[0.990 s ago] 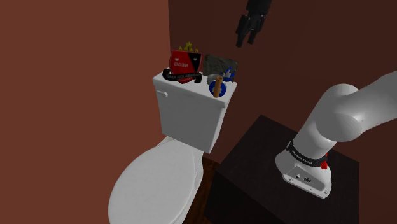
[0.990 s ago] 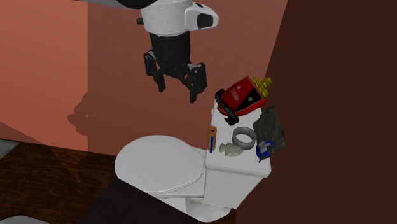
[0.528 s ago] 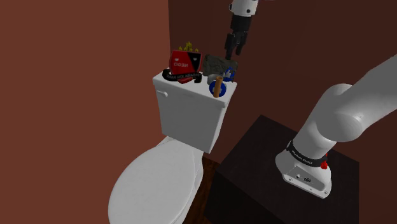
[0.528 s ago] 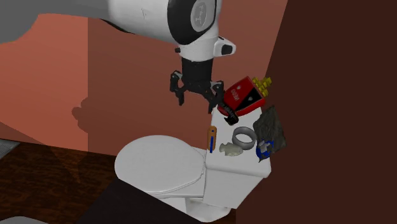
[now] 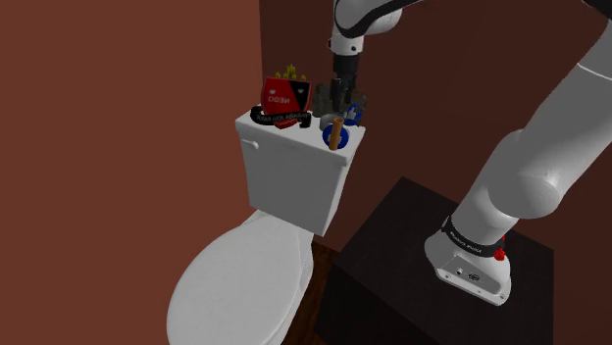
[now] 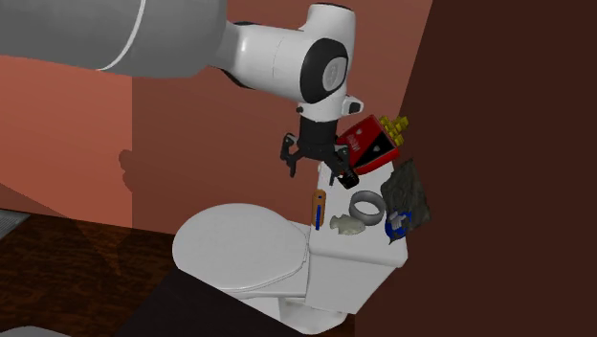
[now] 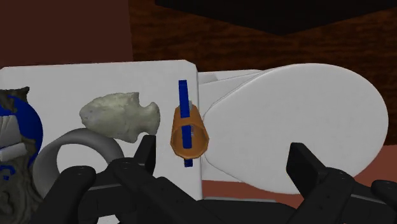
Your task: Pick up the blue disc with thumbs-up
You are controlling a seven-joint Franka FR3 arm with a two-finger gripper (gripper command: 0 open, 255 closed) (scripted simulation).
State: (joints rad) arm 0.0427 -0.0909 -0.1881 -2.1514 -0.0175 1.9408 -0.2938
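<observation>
**A:** What's different from a second ago?

**B:** The arm (image 6: 143, 43) has swung in and dropped. The gripper (image 5: 338, 94) was high against the wall at the top of the shoulder view. Now it hangs just above the toilet tank (image 5: 289, 181), top centre of that frame, in front of the dark rock (image 5: 361, 100).

**A:** Is it holding anything?

**B:** No. In the wrist view the fingers (image 7: 146, 153) are spread wide with nothing clasped between them, the same as on the way down.

**A:** And the blue disc?

**B:** It hasn't moved. The blue disc (image 6: 394, 226) sits at the right end of the tank top in the second exterior view, a little right of frame centre and right up against the rock. I can't tell whether it leans on the rock. In the shoulder view it shows just below and right of the gripper.

**A:** So it's lined up?

**B:** Not quite, I'd say. From the hand's camera the disc lies off to one side of the fingers, beyond the grey ring (image 7: 70, 149) and the pale stone (image 7: 118, 116). The nearest thing to the fingers is the orange-handled tool (image 7: 188, 132) at the tank's edge, with the toilet seat lid (image 7: 299, 121) past it.

**A:** What does that mean for the pick?

**B:** The descent looks mostly done, but the hand probably needs a sideways shift over the ring before it closes. Space is tight there, with the rock behind the disc, the ring beside it, and the red pouch (image 6: 368, 142) close by the gripper.
</observation>
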